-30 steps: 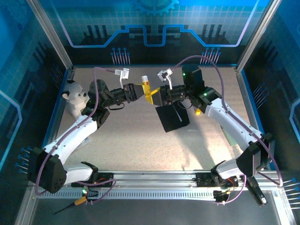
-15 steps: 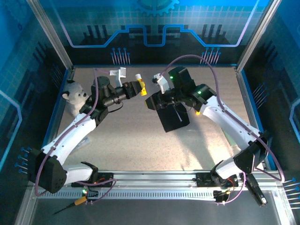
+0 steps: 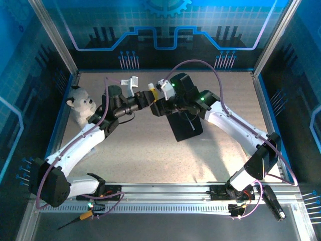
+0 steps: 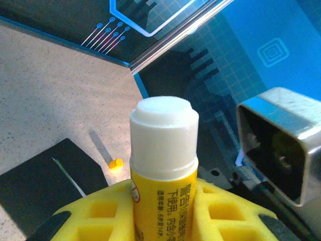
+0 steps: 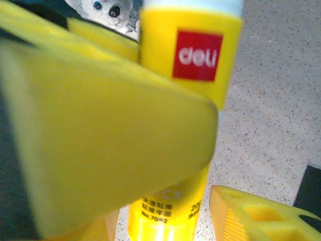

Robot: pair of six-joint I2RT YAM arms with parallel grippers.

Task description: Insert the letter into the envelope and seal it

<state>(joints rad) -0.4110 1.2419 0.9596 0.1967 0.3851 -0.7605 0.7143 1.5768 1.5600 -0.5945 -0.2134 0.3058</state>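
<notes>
Envelope (image 3: 183,131) is lying flat on the table (image 3: 125,150), right of centre, partly under the right arm; a thin pale line (image 4: 67,173) is crossing it, possibly the letter's edge but too thin to say, so I am judging the letter to be inside. Left gripper (image 3: 148,96) is pinching an uncapped glue stick (image 4: 164,150) between its yellow pads (image 4: 95,216), holding it in the air, up-left of the envelope in the top view; right gripper (image 3: 160,101) is sitting right against it, its pads (image 5: 100,140) straddling the stick's body. Whether they are pressing on it I cannot tell.

Risks: two grippers are crowding one stick, so a mistimed release could drop it onto the envelope; the bare glue tip could smear a pad or the wrong part of the paper; the right arm could drag the envelope.

Cap (image 4: 116,163) is lying on the table just beside the envelope.

Left arm is reaching forward and inward, wrist pointing right; right arm is arching over from the right, elbow raised, wrist pointing left above the envelope.
</notes>
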